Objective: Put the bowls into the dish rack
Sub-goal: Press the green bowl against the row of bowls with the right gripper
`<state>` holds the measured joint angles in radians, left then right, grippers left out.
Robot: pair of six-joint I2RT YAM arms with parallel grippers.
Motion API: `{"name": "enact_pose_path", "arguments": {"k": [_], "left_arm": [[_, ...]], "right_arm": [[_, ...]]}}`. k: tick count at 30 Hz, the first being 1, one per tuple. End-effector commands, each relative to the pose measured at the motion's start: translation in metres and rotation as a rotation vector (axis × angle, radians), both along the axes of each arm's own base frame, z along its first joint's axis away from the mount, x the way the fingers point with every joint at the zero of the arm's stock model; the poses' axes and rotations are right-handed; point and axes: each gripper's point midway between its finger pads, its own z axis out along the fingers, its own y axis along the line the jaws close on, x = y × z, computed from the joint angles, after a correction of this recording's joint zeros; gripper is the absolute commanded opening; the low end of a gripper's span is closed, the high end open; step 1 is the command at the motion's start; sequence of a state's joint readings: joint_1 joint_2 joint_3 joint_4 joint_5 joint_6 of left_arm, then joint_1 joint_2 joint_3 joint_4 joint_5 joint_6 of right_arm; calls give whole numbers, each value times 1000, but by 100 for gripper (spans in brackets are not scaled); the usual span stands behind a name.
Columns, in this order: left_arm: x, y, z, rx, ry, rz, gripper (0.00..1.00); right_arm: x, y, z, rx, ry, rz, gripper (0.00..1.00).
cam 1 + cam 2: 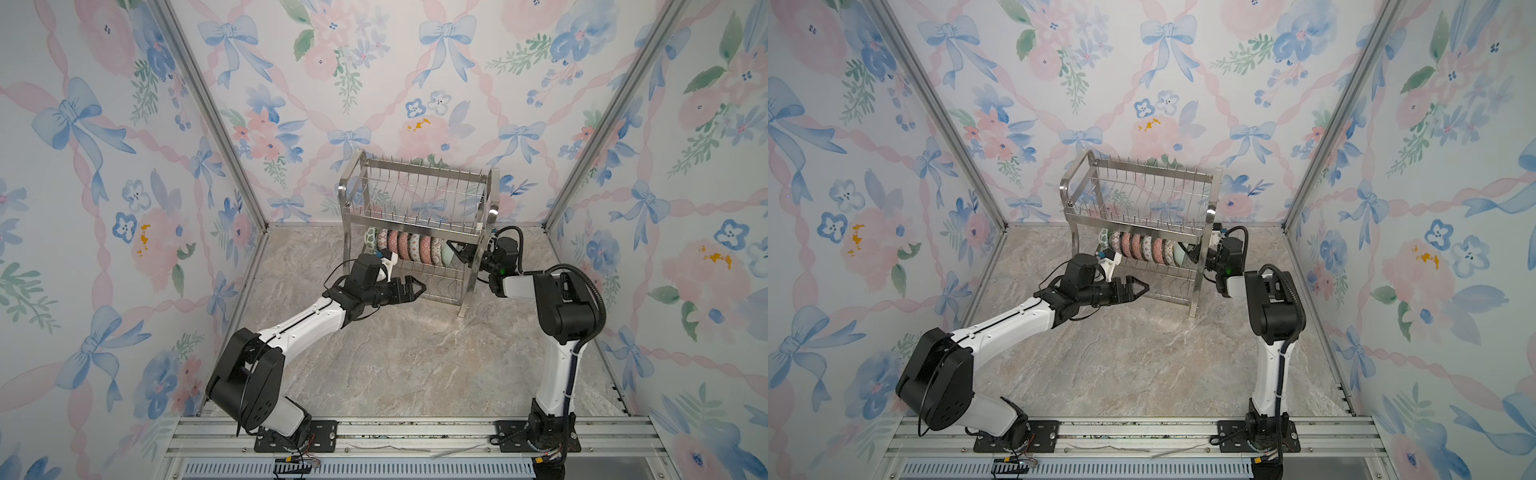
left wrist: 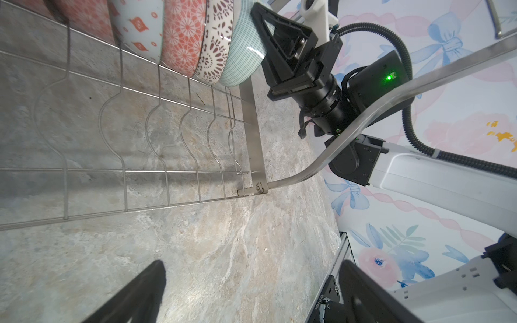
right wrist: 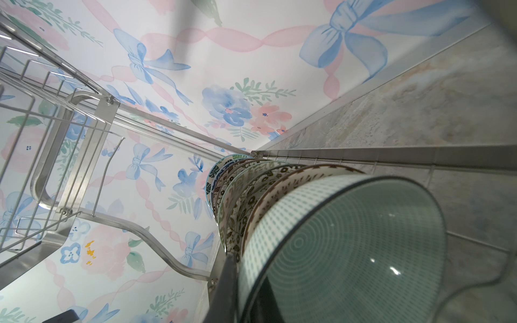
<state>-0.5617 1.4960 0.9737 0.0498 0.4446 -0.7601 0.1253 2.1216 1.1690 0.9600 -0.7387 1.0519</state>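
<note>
- The step in hand looks like seating the last bowl: the right tool point(image 2: 261, 30) is pressed together on the rim of the pale green bowl point(image 2: 243, 56), at the right end of the row.
- To do it well, I would keep that bowl on edge and snug against its dark-patterned neighbour point(image 2: 216, 47). Its lower rim should settle between the wires before the tool lets go. The tool should then back out sideways, clear of the rack's end post point(image 2: 253, 134).
- The left tool point(image 1: 415, 289) is spread and holds nothing. It hovers in front of the lower tier, apart from the bowls point(image 1: 405, 245), and could steady the row if it tips.
- The dish rack point(image 1: 415, 183) stands at the back of the table point(image 1: 415, 361), near the wall.
- Its lower tier carries the bowls on edge, packed one against the next. How firmly they sit in the wires I cannot tell.
- Its upper tier shows no bowls, and no bowls lie on the table, so loading seems nearly complete.
</note>
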Motion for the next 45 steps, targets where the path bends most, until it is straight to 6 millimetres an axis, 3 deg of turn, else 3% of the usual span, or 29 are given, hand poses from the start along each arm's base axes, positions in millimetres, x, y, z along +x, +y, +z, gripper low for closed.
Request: {"name": "enact_pose_path", "arguments": {"k": [1,10,18,26,32,45], "left_arm": [[-2,6,-10,27,8,-5,98],[-2,8,-12,29,10,0,98],[0,9,-11,27,8,9,98],[-2,10,-10,26,8,11,98],[-3,11,-10,25,6,14,98],[-5,13,-4,16,-3,17,98]], "right_arm": [[5,1,30,26,-130,25,0],[7,-12,14,-22,-96,16,0],[3,-8,-8,-145,-33,42,0],[1,-3,-15,-215,-14,58,4],[1,-3,-12,-229,-8,58,18],[-10,-9,0,-248,-18,53,26]]}}
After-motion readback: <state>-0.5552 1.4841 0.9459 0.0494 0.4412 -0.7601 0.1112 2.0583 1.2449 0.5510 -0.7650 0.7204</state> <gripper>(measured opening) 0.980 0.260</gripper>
